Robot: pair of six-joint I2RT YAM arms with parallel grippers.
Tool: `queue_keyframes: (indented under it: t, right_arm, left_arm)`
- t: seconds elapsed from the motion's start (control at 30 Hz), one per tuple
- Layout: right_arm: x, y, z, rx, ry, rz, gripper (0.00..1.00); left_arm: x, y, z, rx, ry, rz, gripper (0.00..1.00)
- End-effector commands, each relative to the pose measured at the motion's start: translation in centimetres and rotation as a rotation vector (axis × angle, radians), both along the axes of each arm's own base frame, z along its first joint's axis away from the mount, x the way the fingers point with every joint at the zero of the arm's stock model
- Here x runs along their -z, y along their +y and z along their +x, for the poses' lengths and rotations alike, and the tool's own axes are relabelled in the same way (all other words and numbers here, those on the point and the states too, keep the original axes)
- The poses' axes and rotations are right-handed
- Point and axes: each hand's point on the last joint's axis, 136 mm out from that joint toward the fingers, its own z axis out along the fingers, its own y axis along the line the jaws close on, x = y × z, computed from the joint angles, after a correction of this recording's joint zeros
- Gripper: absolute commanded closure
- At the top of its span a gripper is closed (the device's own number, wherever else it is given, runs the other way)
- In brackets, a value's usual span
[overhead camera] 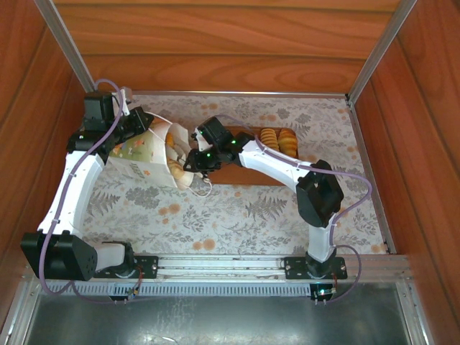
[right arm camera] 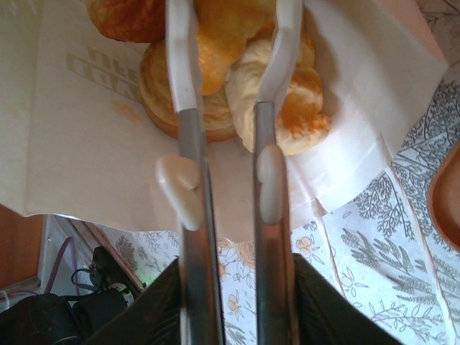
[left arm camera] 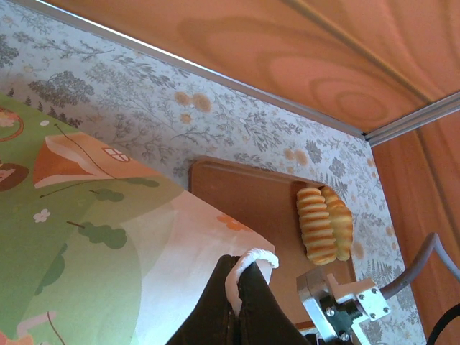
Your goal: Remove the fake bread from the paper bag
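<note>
Right jaws straddle fake bread [right arm camera: 219, 68]; left jaws pinch paper bag [left arm camera: 93, 244]

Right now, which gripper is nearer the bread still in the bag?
Right. The right gripper sits at the mouth of the paper bag, fingers straddling the fake bread; the left gripper is shut on the bag's rope handle, apart from the bread.

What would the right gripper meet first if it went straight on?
Most likely the fake bread in the paper bag's mouth; a golden piece sits between the right gripper's fingertips, though depth is unclear.
</note>
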Motion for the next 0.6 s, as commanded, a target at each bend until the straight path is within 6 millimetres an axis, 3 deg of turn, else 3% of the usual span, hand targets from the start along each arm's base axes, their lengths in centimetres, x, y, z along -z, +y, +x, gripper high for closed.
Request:
queue_keyframes:
  t: [0.0,0.3,0.57]
  right_arm:
    - [-0.3,-0.6,0.4,-0.009,0.014,-0.011,0.58]
    - [-1.9,-1.4,-0.6,-0.102,-0.04,-0.01,0.47]
    - [-0.4,-2.4,-2.2,-0.182,-0.018,-0.042,0.49]
  left_arm:
    - [-1.0,-0.3,0.2,0.008,-0.031,-0.009,1.0]
    - [-0.9,-0.2,-0.1,0.01,-0.034,0.0,1.0]
    - [-1.1,-0.2,0.2,0.011,-0.037,-0.003,1.0]
